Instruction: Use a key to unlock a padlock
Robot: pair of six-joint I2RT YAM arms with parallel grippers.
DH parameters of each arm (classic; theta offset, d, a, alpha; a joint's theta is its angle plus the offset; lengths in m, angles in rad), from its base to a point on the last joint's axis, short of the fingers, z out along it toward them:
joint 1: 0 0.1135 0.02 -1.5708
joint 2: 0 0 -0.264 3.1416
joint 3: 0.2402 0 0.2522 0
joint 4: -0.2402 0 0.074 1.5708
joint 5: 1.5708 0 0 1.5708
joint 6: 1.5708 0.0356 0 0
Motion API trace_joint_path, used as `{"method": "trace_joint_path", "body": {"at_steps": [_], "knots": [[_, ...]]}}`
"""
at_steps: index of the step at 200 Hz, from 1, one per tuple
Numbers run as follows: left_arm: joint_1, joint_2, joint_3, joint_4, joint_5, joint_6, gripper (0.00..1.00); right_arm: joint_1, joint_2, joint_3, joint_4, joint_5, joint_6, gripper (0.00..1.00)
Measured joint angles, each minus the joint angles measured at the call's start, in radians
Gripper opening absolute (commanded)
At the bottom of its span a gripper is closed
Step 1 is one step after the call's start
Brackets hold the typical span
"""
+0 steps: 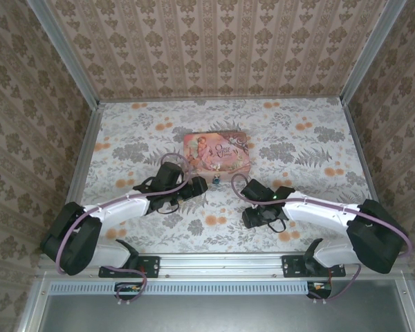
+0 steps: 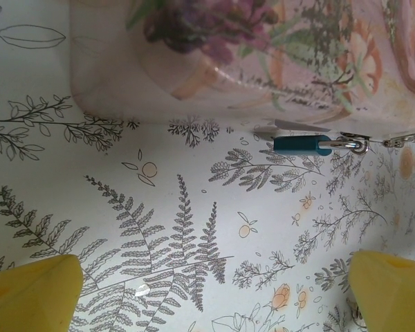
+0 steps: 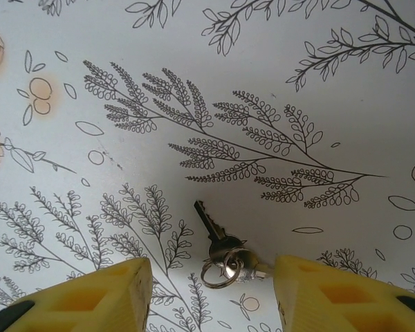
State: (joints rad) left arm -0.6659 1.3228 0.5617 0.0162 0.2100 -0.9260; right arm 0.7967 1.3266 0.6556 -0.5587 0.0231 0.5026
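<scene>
The padlock point(image 2: 301, 144) is a small blue-bodied lock with a silver shackle, hanging by its shackle from the clasp on the front of the pink tin point(image 2: 249, 62). From above the padlock point(image 1: 216, 182) lies between the two arms. My left gripper point(image 1: 196, 188) is just left of it, and in the wrist view the left gripper point(image 2: 214, 304) is open over bare cloth, short of the lock. The key point(image 3: 218, 235), dark metal on a silver ring, lies flat between the yellow fingers point(image 3: 97, 297) of my closing right gripper point(image 3: 211, 297), its ring close to the right finger.
The pink picture tin point(image 1: 218, 153) sits at the table's middle, directly behind the padlock. Patterned walls enclose the table on three sides, with metal rails point(image 1: 83, 162) along the edges. Open tablecloth lies to both sides and toward the back.
</scene>
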Motion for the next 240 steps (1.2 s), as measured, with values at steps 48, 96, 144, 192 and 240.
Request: {"method": "trace_joint_path", "body": {"at_steps": [48,96,144,192,240], "knots": [[0.013,0.0,0.0,0.005,0.011,0.002,1.0,0.001,0.045,0.024,-0.011,0.0,-0.012,0.49],[0.025,0.0,0.0,0.027,0.027,0.002,1.0,0.007,0.107,0.043,-0.011,0.003,-0.022,0.45],[0.044,0.0,-0.001,0.042,0.045,0.002,1.0,0.019,0.107,0.046,-0.019,0.008,-0.017,0.41],[0.058,0.0,-0.001,0.046,0.067,0.002,1.0,0.037,0.107,0.036,-0.018,0.037,0.02,0.28],[0.06,0.0,-0.001,0.056,0.082,0.002,1.0,0.04,0.086,0.022,-0.003,0.055,0.064,0.0]]}}
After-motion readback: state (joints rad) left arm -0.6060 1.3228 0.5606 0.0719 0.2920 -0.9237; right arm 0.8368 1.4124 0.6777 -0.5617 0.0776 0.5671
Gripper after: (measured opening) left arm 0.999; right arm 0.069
